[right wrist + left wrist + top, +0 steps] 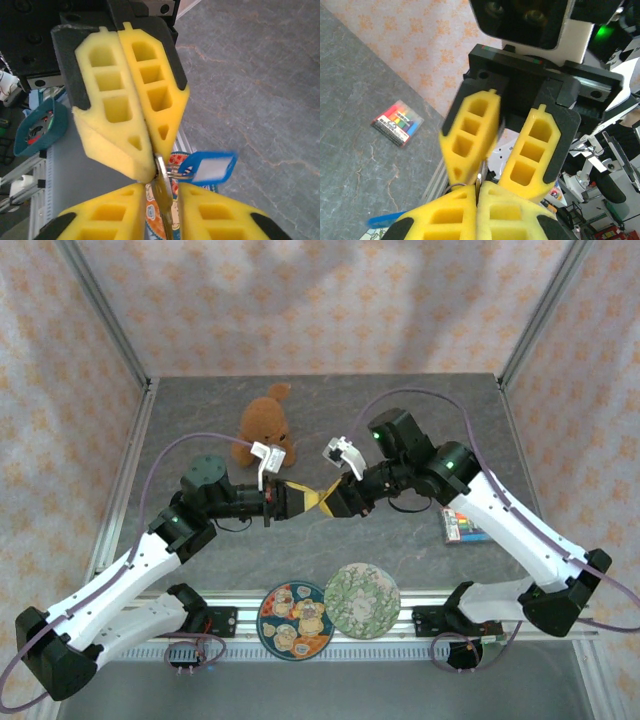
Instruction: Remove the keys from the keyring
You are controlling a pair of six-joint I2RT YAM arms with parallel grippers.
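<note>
1. Left tool: fingers pressed flat together, tips pinching the head of the key. Right tool: part open, one finger either side of the key blade, no contact visible.
2. Location: key, keyring and blue tag hang in the air between the two tools, above the middle of the desk, not resting on it.
3. Handling (judgement): light, hard, slick metal. The ring is probably springy and stiff to pry, and the tag dangles loose. Foam pads may slip on the flat blade. Best hold: key by its head, ring by the wire beside its split.
4. Surroundings: teddy bear behind the left tool, marker pack off to the right, cartoon coaster and floral coaster at the near edge. All lie apart from the work; the main obstruction is each tool crowding the other.
</note>
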